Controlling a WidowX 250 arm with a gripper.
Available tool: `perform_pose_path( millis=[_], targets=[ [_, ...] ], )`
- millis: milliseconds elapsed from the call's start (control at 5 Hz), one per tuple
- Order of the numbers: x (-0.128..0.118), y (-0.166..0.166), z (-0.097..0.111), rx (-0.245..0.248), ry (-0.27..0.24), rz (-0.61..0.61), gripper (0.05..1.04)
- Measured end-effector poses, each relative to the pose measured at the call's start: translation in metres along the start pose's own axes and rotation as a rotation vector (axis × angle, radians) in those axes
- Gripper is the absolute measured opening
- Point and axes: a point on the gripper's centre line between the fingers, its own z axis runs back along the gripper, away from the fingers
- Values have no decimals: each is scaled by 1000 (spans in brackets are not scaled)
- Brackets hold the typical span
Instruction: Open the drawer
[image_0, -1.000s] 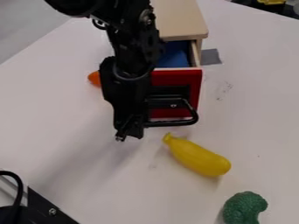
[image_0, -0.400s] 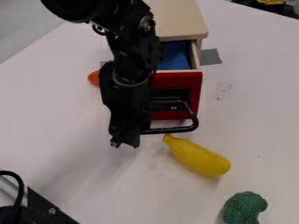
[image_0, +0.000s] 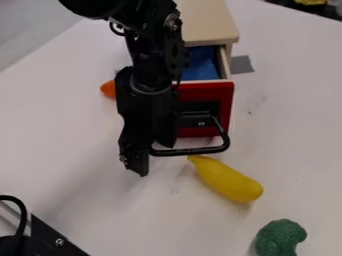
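Drawer (image_0: 206, 91) stands open — gripper (image_0: 152, 156) at its black handle (image_0: 197, 151) — fingers spread apart.

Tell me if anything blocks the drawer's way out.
The drawer is partly open; a yellow toy lies just in front of its handle, narrow end nearest, and further pulling may bump it.

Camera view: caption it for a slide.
End effector at the handle of a red-fronted, open drawer, with a yellow toy vegetable and green toy broccoli nearby.
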Motion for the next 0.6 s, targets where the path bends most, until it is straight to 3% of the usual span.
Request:
perform_pose_path(
  millis=[200, 600],
  targets=[
    [-2, -7, 8, -5, -1, -165, 1003],
    [-15, -9, 41, -56, 62, -547, 1000]
  ],
)
